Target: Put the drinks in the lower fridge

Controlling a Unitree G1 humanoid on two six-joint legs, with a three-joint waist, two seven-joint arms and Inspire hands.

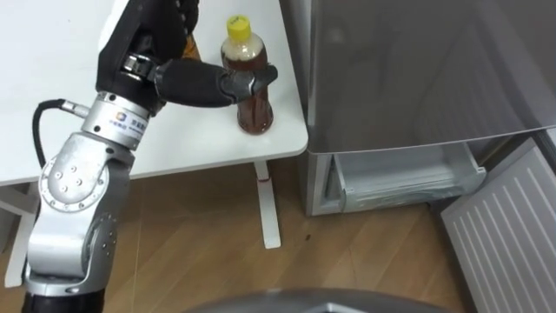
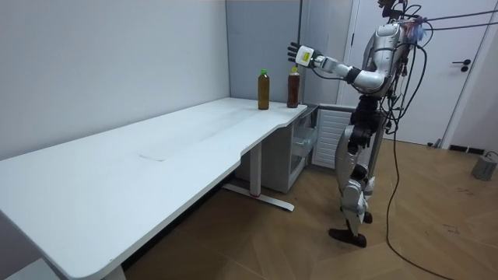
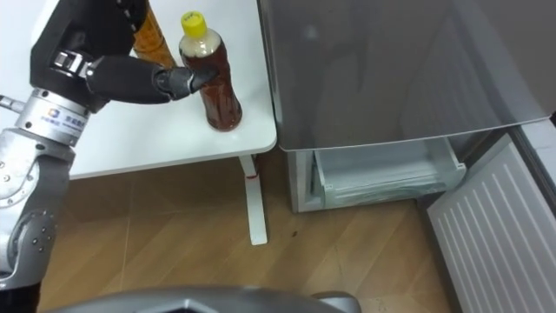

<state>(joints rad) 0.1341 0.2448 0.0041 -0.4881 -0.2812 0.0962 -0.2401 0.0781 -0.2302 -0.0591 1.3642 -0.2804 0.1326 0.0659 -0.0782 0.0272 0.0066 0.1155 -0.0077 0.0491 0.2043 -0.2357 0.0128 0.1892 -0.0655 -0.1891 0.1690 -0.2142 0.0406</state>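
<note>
- Left hand [image 1: 195,83]: open, fingers spread, thumb clear of bottle [image 1: 254,109].
- Bottle upright at bench [image 1: 174,143] corner, beside fridge [image 1: 417,69]; 2nd bottle [image 2: 264,89] nearby.
- Lower door [image 1: 512,217] stands open.

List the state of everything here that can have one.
Yellow-capped bottle: upright, capped, on the corner of the table.
Green-capped bottle: upright, capped, on the table beside it.
Left hand: open, thumb clear of the yellow-capped bottle.
Lower fridge door: swung open.
Upper fridge door: shut.
</note>
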